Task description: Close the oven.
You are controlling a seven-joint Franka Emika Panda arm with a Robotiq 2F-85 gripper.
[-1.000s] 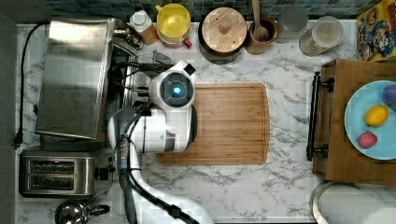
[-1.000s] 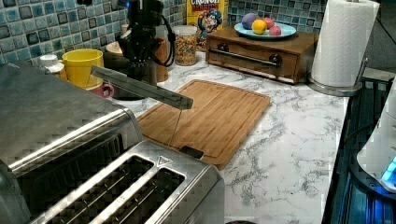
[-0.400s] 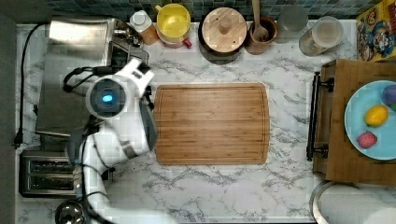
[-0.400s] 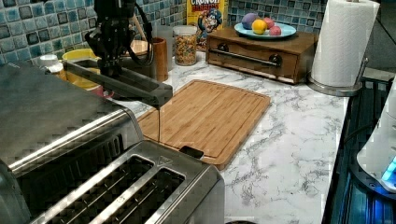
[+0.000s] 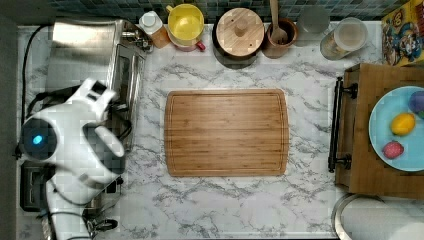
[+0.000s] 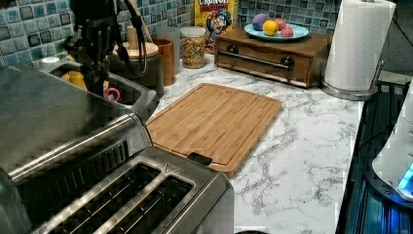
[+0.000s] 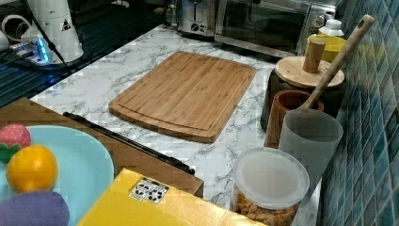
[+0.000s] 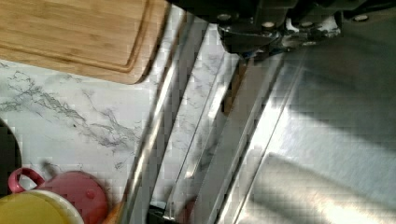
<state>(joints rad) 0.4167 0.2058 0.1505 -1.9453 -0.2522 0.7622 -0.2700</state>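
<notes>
Oven [image 5: 85, 55], big boxy brushed stainless-steel toaster oven with glass drop-down door and steel bar handle, sits at the top view's left on the white marbled tabletop [image 5: 225, 210]. Door [image 7: 261, 21] is still partly open, tilted out from the oven front in the left view; in the wrist view the bar handle [image 8: 161, 116] runs close along the oven's steel edge, glass pane between.

Gripper [image 6: 100, 73] hangs from the black wrist over the oven's front top edge in the left view, pointing down; fingers spread or pressed together, cannot tell. White Franka arm [image 5: 75, 145] covers the oven's front-lower part in the top view.

Smaller two-slot steel toaster [image 6: 131, 200] stands just beside the oven, nearest in the left view. Rectangular bamboo cutting board [image 5: 226, 132] lies flat mid-tabletop, near the oven front, apart from it. Yellow mug [image 5: 185, 22] on a pink base and a white-capped bottle [image 5: 151, 22] sit near the oven's far corner by the blue tiled wall. Round dark pot with wooden lid [image 5: 240, 31], brown utensil cup with wooden spoon [image 5: 278, 32] next along the wall. Wooden drawer box [image 5: 380, 130] with light-blue plate of toy fruit [image 5: 400, 127] at the top view's right. Paper towel roll [image 6: 358, 44] stands by it in the left view.
</notes>
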